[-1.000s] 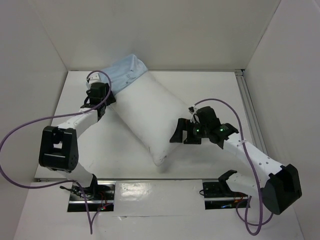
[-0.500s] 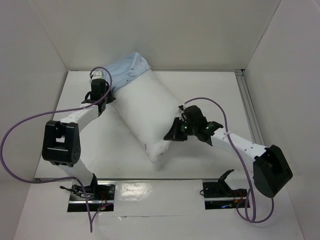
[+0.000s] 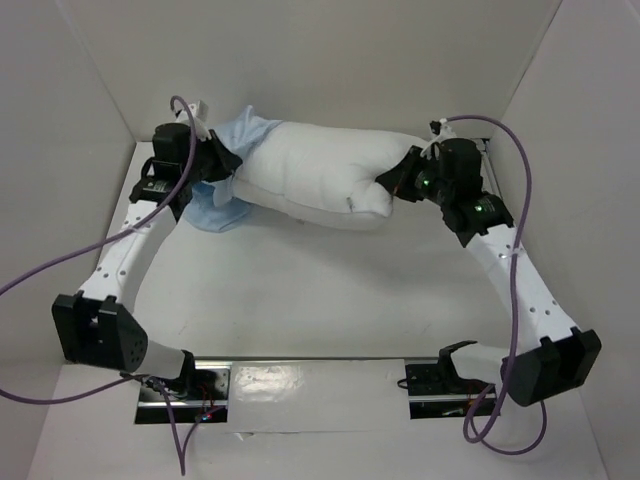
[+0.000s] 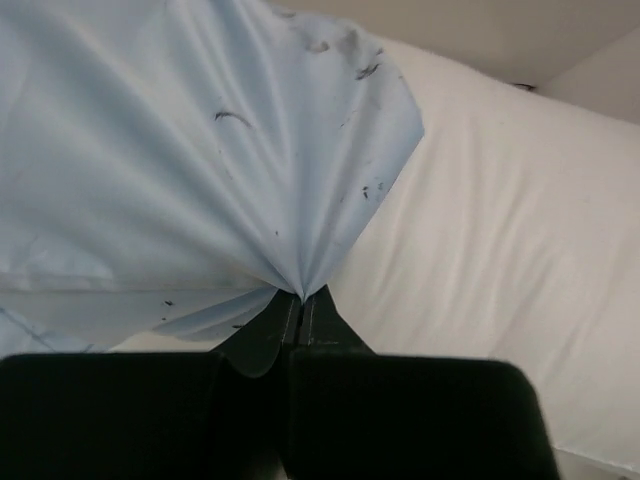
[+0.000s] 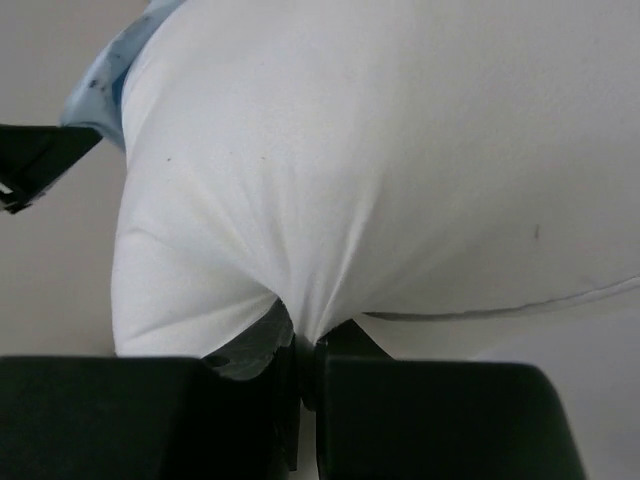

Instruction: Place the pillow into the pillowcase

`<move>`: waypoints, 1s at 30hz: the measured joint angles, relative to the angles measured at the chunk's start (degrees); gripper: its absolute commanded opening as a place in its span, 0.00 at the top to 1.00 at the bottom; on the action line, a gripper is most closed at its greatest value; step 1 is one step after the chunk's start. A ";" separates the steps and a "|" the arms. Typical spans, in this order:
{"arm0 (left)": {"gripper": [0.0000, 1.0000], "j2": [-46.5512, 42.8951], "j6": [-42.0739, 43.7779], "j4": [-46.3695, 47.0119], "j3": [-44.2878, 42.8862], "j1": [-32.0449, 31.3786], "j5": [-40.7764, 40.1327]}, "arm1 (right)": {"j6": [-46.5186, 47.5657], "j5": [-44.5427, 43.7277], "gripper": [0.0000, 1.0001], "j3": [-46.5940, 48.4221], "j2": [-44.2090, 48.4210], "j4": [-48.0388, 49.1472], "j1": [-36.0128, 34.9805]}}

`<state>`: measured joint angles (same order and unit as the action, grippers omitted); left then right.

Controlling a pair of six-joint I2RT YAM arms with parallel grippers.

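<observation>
Far side of table: pillow (image 3: 320, 185), long axis 9-to-3 o'clock. Its 9 o'clock end appears tucked into the pillowcase (image 3: 225, 208), which is bunched there and mostly unfilled (depth of insertion not visible). Right gripper (image 3: 397, 186) is clenched on a pinch of the pillow's 3 o'clock end. Left gripper (image 3: 224, 165) is clamped on pillowcase fabric. Judgement: feed goes toward 9 o'clock, right arm pushing.

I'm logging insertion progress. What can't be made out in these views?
Top view: how far the pillow reaches into the pillowcase; the left gripper and folds cover the mouth.
Left wrist: the pillowcase's closed end, cut off by the frame.
Right wrist: the pillow's far end, past the frame edge.
</observation>
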<state>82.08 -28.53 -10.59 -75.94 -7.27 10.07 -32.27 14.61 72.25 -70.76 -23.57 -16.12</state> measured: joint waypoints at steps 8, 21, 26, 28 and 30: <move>1.00 -14.14 -0.09 -18.58 -6.93 -0.92 6.51 | 6.75 -0.46 1.00 2.25 11.39 -12.15 2.49; 1.00 -15.26 -0.59 -38.64 -31.54 -1.57 14.84 | 5.25 3.72 1.00 17.77 13.94 -31.39 2.78; 1.00 -1.22 -0.63 -34.03 -31.91 -3.65 15.96 | 1.68 7.65 1.00 11.72 10.27 -30.25 4.02; 0.92 9.01 0.24 -32.37 -33.53 -4.57 15.58 | 0.22 10.08 1.00 7.98 6.99 -29.64 6.19; 0.47 17.77 1.03 -31.01 -33.97 -4.92 15.04 | -1.33 13.86 1.00 3.96 3.15 -27.12 9.99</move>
<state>99.85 -27.51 -41.60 -109.91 -12.19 25.10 -33.61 28.47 76.20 -67.61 -50.70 -6.13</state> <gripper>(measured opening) 0.178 0.079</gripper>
